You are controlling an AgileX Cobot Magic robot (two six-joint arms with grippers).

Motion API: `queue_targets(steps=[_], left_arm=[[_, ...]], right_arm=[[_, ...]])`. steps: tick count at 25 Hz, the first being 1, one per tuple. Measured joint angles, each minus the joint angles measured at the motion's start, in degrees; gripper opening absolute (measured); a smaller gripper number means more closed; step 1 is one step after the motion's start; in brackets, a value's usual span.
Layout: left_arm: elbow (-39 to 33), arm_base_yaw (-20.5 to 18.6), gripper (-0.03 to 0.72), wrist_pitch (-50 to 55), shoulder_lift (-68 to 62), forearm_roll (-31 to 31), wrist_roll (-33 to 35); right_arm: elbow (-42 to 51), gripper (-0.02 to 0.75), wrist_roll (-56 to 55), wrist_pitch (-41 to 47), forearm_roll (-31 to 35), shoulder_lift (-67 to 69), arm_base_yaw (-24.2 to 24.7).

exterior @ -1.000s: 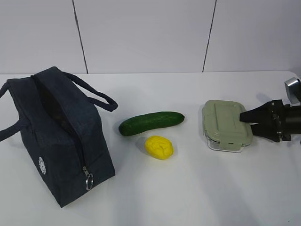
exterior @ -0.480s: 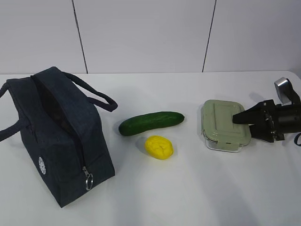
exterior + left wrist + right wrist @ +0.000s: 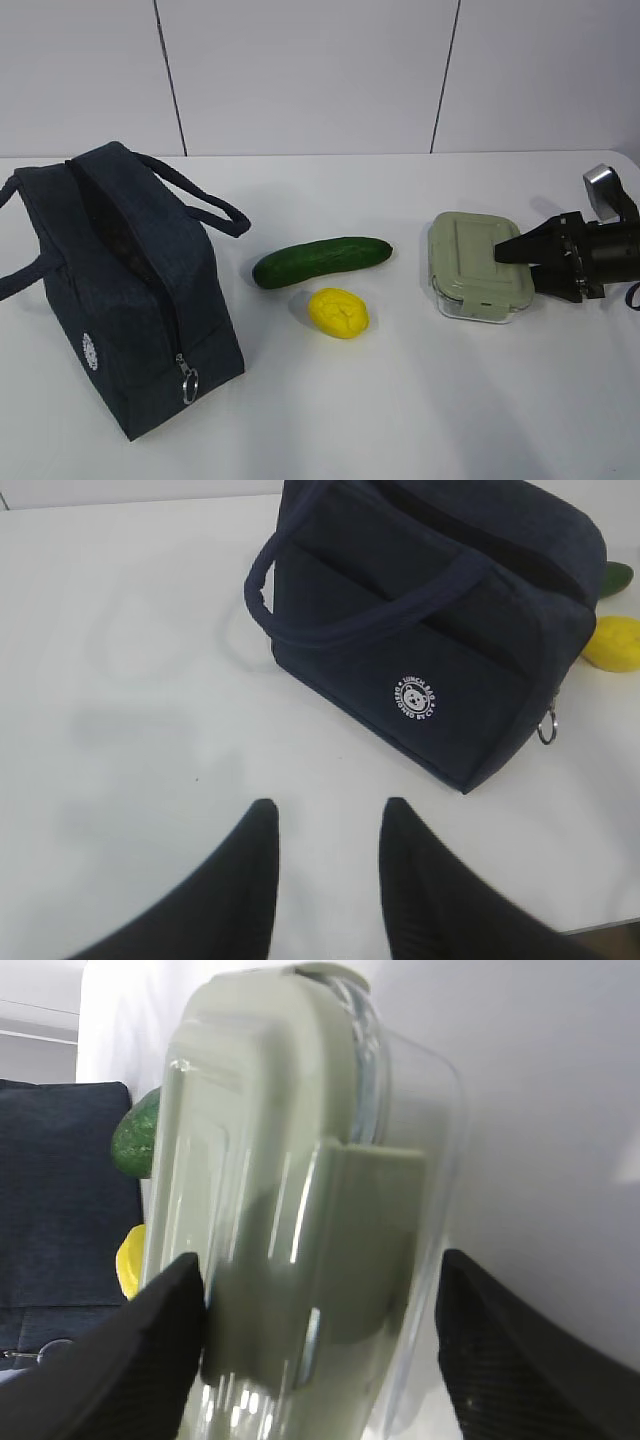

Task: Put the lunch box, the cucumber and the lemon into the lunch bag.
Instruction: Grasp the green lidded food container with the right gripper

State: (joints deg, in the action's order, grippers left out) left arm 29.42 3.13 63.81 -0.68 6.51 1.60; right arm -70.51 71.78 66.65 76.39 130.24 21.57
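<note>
Since a second ago the right tool [image 3: 508,252] has closed in on the lunch box [image 3: 474,265], jaws open astride its end, no grip yet; box on bench [image 3: 400,400]; left tool [image 3: 325,865] part-open, empty.

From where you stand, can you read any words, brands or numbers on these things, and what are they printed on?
"LUNCH BAG": curved along the top of the round white logo on the side of the lunch bag; I am only fairly sure of the letters.
The logo's lower ring of words: too small to read.
Nothing else carries writing.
</note>
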Motion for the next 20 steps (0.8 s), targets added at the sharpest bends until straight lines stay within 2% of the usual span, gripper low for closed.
queue_targets(steps=[5, 13, 20], left_arm=[[0.0, 0.0, 0.243, 0.0, 0.0, 0.0, 0.0], [0.0, 0.0, 0.243, 0.0, 0.0, 0.0, 0.0], [0.0, 0.0, 0.243, 0.0, 0.0, 0.0, 0.0]], right_arm=[[0.0, 0.509, 0.0, 0.0, 0.0, 0.0, 0.0], [-0.14, 0.426, -0.03, 0.43, 0.19, 0.0, 0.0], [-0.14, 0.419, -0.03, 0.56, 0.19, 0.0, 0.0]])
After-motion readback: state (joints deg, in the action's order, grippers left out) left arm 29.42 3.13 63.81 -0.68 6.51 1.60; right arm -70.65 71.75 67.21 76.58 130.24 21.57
